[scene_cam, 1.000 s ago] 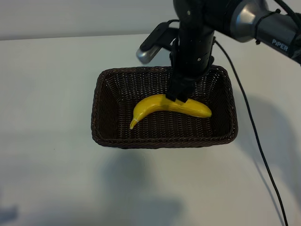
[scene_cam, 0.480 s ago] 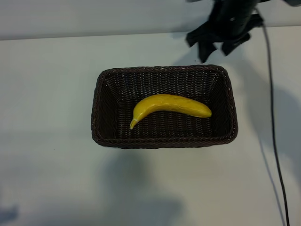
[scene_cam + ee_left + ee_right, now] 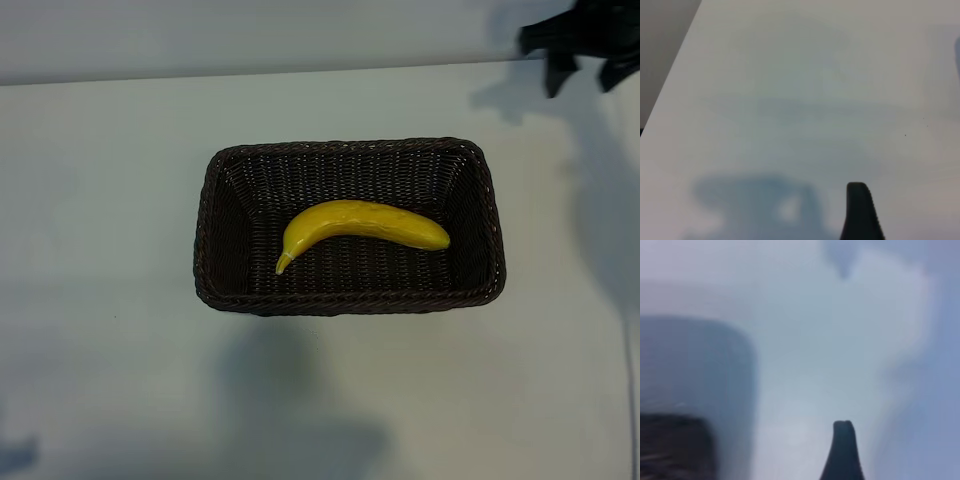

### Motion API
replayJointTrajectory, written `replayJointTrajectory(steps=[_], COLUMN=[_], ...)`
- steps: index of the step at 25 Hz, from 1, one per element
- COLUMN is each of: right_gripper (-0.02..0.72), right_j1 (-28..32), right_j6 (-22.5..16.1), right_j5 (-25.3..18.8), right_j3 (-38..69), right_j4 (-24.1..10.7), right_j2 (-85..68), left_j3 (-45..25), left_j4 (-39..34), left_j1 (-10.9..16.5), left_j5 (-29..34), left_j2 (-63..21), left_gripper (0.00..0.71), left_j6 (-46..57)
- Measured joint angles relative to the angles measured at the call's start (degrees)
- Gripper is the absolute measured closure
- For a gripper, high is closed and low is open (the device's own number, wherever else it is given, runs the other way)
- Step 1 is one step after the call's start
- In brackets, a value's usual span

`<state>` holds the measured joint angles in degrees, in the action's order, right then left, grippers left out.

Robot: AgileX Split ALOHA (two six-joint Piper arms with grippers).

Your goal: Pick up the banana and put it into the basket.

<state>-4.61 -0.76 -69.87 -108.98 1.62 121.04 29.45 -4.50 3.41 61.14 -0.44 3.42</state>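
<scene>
Banana [image 3: 362, 225] lies in basket [image 3: 349, 300]. Right gripper [image 3: 582, 76] at top right over table [image 3: 100, 200], well apart, fingers spread, empty. Left gripper [image 3: 860, 212] parked, open.

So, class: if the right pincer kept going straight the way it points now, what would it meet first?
Probably the bare table: the open right pincer points down beside the basket, though depth is unclear.
</scene>
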Motion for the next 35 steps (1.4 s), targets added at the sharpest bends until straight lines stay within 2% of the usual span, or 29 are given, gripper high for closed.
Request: replayJointTrajectory(steps=[4, 12, 21, 35], right_gripper=[0.131, 0.131, 0.132, 0.132], right_j1=[4.9, 11.5, 13.6, 13.6], right_j6=[0.3, 3.7, 7.5, 7.6], right_j5=[0.0, 0.2, 0.2, 0.0], right_j3=[0.0, 3.3, 23.9, 52.0], right_j4=[-0.7, -1.0, -1.1, -1.1], right_j2=[0.0, -3.0, -22.7, -61.5], left_j3=[0.0, 0.0, 0.0, 0.0], left_j4=[0.0, 0.0, 0.0, 0.0], left_j1=[0.0, 0.0, 0.0, 0.0], left_j5=[0.0, 0.0, 0.0, 0.0], left_j2=[0.0, 0.0, 0.0, 0.0], left_gripper=[0.214, 0.214, 0.214, 0.214], left_j6=[0.0, 0.0, 0.0, 0.0])
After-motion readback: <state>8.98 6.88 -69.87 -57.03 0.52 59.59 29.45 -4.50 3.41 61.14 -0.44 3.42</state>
